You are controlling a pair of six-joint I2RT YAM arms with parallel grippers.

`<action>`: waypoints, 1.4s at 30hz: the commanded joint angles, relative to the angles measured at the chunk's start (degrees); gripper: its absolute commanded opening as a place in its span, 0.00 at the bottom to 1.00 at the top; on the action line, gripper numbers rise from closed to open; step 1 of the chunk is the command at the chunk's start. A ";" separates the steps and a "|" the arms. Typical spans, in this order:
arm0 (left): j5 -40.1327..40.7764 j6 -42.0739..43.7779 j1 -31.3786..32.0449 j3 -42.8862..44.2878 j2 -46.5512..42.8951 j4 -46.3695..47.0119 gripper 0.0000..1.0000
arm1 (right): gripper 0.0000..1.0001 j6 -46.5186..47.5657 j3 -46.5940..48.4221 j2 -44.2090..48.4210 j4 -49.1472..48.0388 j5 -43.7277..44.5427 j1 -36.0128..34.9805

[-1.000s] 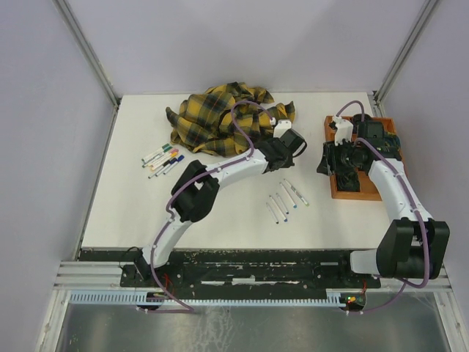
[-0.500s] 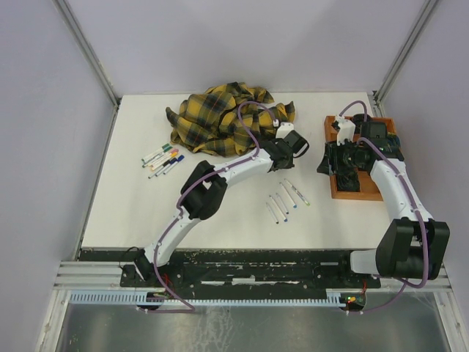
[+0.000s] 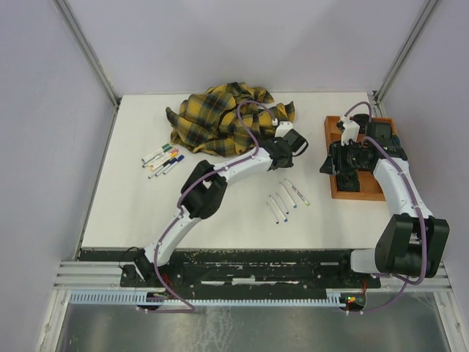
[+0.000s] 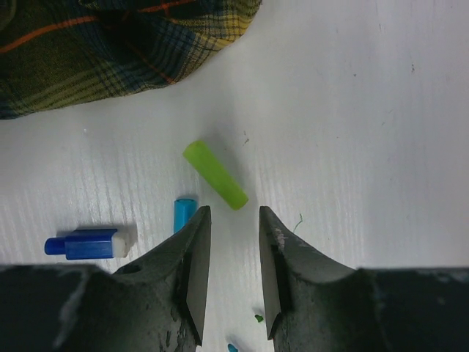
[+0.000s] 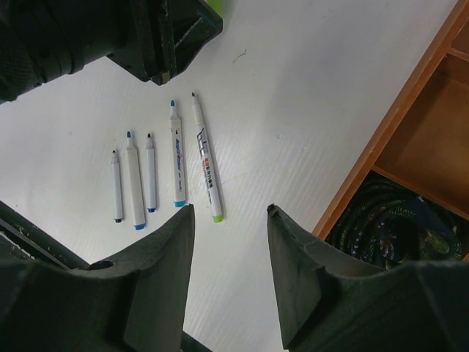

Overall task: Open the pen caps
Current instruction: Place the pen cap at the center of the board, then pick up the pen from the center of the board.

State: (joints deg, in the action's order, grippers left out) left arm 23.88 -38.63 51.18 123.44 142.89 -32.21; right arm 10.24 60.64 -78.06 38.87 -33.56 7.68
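Loose green cap [image 4: 215, 174] lies on bench [image 4: 366, 110], just ahead of left claw [image 4: 232, 216], which is narrowly parted and empty. Five uncapped pens [image 5: 176, 158] in row nearby. Right claw [image 5: 229, 211] wide, empty. Step looks like cap drop-off. Next move calls for reaching capped pens [image 3: 163, 159] beside cloth [image 3: 220, 117].

I see a crumpled yellow-and-black plaid cloth [image 3: 212, 121] on my white table [image 3: 146, 213]; well right of the cloth sits a wooden tray [image 3: 353, 195] with compartments.

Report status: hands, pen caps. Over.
Left hand open, empty; green cap loose just past its tips. Right hand open, empty, by wooden tray. Five pens uncapped. Plaid cloth nearby, off the cap.
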 commanded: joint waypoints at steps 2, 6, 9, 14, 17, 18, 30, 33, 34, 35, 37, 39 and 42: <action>1.02 3.33 -0.27 1.47 -7.27 0.36 0.38 | 0.52 1.79 0.65 0.68 0.50 -3.36 0.68; 1.99 6.72 -0.23 -7.10 -16.09 4.43 0.38 | 0.52 3.73 0.54 1.77 1.31 -5.51 0.77; -0.02 12.27 -0.23 -21.48 -25.77 13.38 0.37 | 0.52 6.53 0.69 2.35 3.02 -8.65 0.80; -7.50 23.58 -0.40 -56.16 -47.22 39.51 0.44 | 0.52 10.58 1.72 2.56 7.02 -12.12 0.78; -4.28 25.91 -2.08 -70.17 -57.84 44.76 0.62 | 0.52 11.55 1.91 3.05 7.91 -13.41 0.81; -4.77 25.63 -4.61 -72.73 -60.03 44.55 0.64 | 0.52 11.89 1.93 3.25 8.09 -13.79 0.81; -20.18 12.92 -39.24 -85.92 -65.93 41.28 0.76 | 0.52 13.86 1.60 3.11 9.27 -15.39 0.77; -20.52 11.26 -43.76 -85.69 -63.47 41.76 0.77 | 0.52 13.97 1.47 3.10 9.31 -15.52 0.79; -19.90 11.14 -44.47 -85.46 -62.89 41.93 0.78 | 0.52 14.05 1.49 2.98 9.32 -15.56 0.76; -19.36 11.12 -44.97 -85.02 -62.21 41.91 0.78 | 0.52 14.14 1.50 2.88 9.29 -15.58 0.81; -18.15 11.38 -46.07 -83.59 -60.17 41.01 0.79 | 0.52 14.19 1.46 2.70 9.44 -15.66 0.76; -17.84 11.12 -47.46 -81.99 -57.85 40.19 0.79 | 0.52 14.36 1.44 2.50 9.60 -15.81 0.77; -18.42 10.69 -48.65 -80.87 -55.09 40.21 0.79 | 0.52 14.51 1.49 2.39 9.66 -15.83 0.78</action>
State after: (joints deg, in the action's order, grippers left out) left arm 5.74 -25.52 4.03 39.18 85.30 6.20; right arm 23.57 60.62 -75.94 48.75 -47.68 8.32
